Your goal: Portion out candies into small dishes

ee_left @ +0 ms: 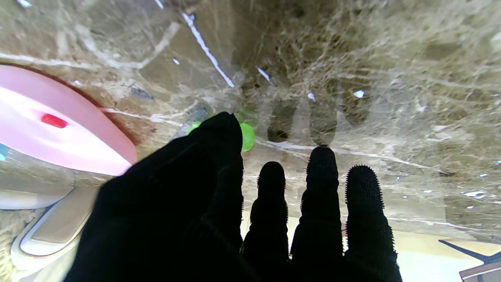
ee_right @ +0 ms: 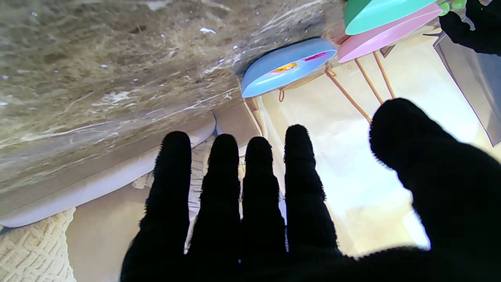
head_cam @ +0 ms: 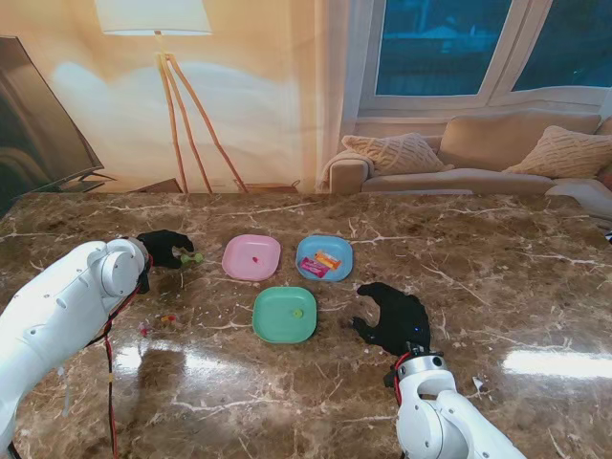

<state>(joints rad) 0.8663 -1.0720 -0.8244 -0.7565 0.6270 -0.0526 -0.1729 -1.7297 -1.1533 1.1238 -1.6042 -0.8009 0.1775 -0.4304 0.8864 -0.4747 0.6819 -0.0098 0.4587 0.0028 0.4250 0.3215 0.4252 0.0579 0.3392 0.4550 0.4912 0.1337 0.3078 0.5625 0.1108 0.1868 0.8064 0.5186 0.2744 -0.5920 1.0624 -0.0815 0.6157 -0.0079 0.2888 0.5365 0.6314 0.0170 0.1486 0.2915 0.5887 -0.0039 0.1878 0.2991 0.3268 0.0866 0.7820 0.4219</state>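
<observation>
Three small square dishes sit mid-way across the brown marble table (head_cam: 497, 287): pink plastic dish (head_cam: 251, 257), blue plastic dish (head_cam: 324, 257) and green plastic dish (head_cam: 285, 314), each already holding something. Black-gloved right hand (head_cam: 394, 320) hovers spread and empty near the green dish. Black-gloved left hand (head_cam: 164, 248), fingers parted, reaches for the green wrapped candy (head_cam: 191, 257) towards the table's left edge; best to close thumb and forefinger squarely on its middle before lifting.

Left hand (head_cam: 163, 247) touches green candy (head_cam: 191, 257) beside pink dish (head_cam: 251, 257).
</observation>
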